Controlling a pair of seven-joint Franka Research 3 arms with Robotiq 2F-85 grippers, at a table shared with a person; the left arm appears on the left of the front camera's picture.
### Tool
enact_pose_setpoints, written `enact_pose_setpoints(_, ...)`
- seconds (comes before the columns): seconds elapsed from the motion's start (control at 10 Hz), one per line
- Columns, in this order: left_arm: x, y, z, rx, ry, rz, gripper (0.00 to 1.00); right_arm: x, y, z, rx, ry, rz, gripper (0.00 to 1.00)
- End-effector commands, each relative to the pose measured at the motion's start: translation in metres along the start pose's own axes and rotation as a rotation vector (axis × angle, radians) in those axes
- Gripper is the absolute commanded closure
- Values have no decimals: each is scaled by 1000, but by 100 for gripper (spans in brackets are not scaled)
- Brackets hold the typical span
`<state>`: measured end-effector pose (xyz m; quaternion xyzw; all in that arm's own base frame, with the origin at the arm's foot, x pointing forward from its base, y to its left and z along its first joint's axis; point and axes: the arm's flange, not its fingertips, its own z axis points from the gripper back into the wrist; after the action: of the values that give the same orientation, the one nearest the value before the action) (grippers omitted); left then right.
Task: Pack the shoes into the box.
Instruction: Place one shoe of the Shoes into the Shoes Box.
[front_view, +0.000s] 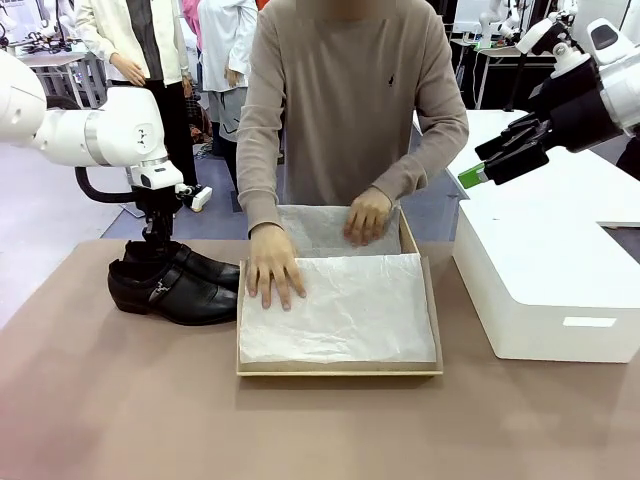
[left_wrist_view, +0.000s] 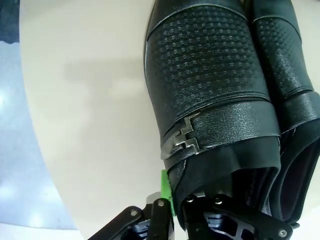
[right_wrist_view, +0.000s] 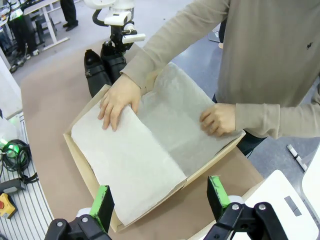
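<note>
Left gripper (front_view: 157, 237) is pinching glossy black leather shoe (left_wrist_view: 205, 75).
Right gripper (right_wrist_view: 160, 197) is hanging wide open, empty, facing brown cardboard box (front_view: 340, 369).

Our arms are smooth, rounded white shells. The left arm (front_view: 90, 135) carries a grey joint band, a small round mark and a black cable (front_view: 92, 190) looping beneath. The right arm (front_view: 625, 95) turns black at the wrist. The black left claw (front_view: 158, 232) and black right claw (front_view: 474, 177) have bright green pads (right_wrist_view: 102, 200) and silver screws (right_wrist_view: 232, 206). The person facing us wears a beige long-sleeved sweater (front_view: 340, 120) with a tiny dark chest emblem (front_view: 390, 78).
</note>
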<state>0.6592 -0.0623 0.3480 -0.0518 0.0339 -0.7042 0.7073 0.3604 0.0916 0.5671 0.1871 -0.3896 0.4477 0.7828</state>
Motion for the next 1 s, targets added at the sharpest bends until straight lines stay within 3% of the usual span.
enact_pose_setpoints(0.0, -1, 4, 1, -14, -8, 13, 100, 0, -3, -2, 12, -20, 18, 0)
enact_pose_setpoints(0.5, -4, 2, 6, 23, 4, 53, 100, 0, -3, -2, 12, -20, 18, 0)
enact_pose_setpoints(0.9, -26, 10, 48, 99, 5, 141, 100, 0, -3, -2, 12, -20, 18, 0)
